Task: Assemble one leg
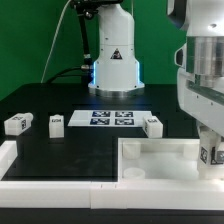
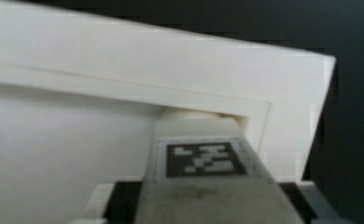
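The arm reaches straight down at the exterior view's right, its pincer [image 1: 210, 152] closed on a tagged leg [image 2: 202, 160] held upright at a corner of the white tray [image 1: 160, 160]. Three more legs [image 1: 19, 124] lie apart on the black tabletop [image 1: 70, 145] near the marker board [image 1: 112, 118]. No writing is legible.

A black table [image 1: 70, 150] carried three small white legs [image 1: 17, 124], the marker board [image 1: 112, 119] farther back, and a white tray [image 1: 160, 160] near right.
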`<state>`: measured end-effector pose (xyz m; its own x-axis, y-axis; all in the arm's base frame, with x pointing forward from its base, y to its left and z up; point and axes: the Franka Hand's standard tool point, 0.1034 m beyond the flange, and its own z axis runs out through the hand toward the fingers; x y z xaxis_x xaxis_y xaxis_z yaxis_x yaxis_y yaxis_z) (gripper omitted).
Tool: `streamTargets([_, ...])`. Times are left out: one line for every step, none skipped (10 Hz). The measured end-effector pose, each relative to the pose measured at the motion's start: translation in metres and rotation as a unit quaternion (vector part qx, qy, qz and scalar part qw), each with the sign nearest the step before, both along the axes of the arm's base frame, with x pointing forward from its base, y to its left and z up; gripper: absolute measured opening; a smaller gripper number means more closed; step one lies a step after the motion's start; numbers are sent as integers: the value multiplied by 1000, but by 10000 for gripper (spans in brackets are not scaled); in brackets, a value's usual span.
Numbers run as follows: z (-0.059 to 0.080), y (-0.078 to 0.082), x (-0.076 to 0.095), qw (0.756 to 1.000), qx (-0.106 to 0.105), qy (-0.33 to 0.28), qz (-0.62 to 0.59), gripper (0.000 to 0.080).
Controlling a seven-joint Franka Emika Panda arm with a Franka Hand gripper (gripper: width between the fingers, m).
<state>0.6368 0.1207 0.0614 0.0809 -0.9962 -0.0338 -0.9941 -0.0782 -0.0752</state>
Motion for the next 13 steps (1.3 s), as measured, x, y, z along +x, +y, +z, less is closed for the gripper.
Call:
streamTargets([0, -2, 0, 1000, 8, 0, -15, 290])
streamTargets([0, 0, 0, 999, 10, 1, -33, 290])
streamTargets([0, 0, 0, 1000, 8, -1, -4, 290])
streamTargets([0, 0, 0, 1000, 8, -1, 0, 479])
streamTargets([0, -1, 0, 999, 5, -3, 41, 593])
streamTargets([1, -2, 2, 992, -2, -11, 123, 632])
streamTargets([2, -3, 3, 978, -10, -20, 208, 632])
streamTargets([3, -1, 3, 962, -15, -23, 271, 647])
streamTargets([3, 1, 3, 943, -20, -26, 333, 647])
streamTargets([2, 1, 2, 922, -25, -29, 386, 649])
streamTargets([1, 2, 1, 893, -29, -31, 448, 649])
streamTargets([2, 2, 1, 865, -35, -32, 500, 649])
streamTargets([2, 0, 2, 836, -43, -31, 547, 649])
